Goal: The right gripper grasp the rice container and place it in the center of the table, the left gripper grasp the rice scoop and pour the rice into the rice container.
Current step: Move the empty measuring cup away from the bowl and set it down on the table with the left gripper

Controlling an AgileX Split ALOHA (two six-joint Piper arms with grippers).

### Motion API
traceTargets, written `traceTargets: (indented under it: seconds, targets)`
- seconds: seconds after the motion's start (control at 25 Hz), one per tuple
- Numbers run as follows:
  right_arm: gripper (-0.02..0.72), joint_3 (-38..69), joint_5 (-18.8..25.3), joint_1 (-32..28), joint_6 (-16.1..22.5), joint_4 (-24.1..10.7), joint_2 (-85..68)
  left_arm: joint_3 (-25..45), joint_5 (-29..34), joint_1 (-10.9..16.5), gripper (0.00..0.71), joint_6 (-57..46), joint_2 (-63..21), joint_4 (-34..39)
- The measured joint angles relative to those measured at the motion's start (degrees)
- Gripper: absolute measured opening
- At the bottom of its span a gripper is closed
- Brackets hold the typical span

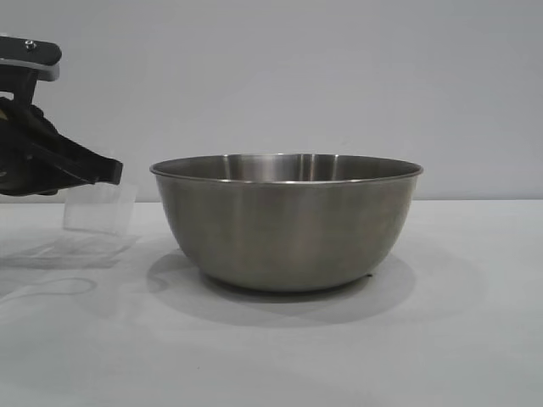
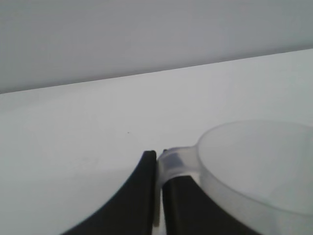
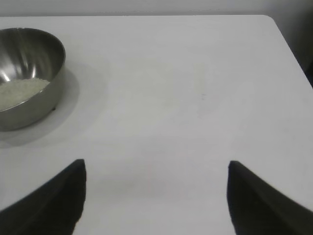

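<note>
The table [image 1: 475, 339] is stretching out white and wide under everything, with a plain pale wall standing behind it. On it, roughly in the middle as seen from the front, the rice container [image 1: 287, 222] is sitting upright, its steel sides catching the light and throwing a soft shadow around its base. From the right wrist view the same bowl is showing a bed of rice [image 3: 19, 92] lying in its bottom.

The left gripper [image 1: 109, 170] is reaching in from the left edge of the exterior view, just beside the bowl but not touching it. Its two black fingers [image 2: 132, 196] are pressing together on the loop handle of the rice scoop [image 1: 100, 208], so the clear cup is hanging from the pincer, upright and close above the tabletop, between the arm and the bowl. From the left wrist view its open mouth is looking empty.

The right gripper [image 3: 155, 196] is hanging above a bare stretch of table, well apart from the bowl, and its fingers are standing wide apart with nothing between them.
</note>
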Motion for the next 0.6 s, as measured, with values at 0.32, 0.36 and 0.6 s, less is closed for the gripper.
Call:
traceTargets:
  seconds: [0.32,0.36,0.6]
  targets:
    - [0.533,0.00,0.00,0.00,0.00,0.00,0.00,0.00,0.00,1.28,0.000,-2.15,0.29,0.32]
    - [0.533,0.00,0.00,0.00,0.00,0.00,0.00,0.00,0.00,1.28,0.000,-2.15,0.29,0.32]
    - [0.533,0.00,0.00,0.00,0.00,0.00,0.00,0.81,0.00,1.28,0.143,-2.20,0.29,0.57]
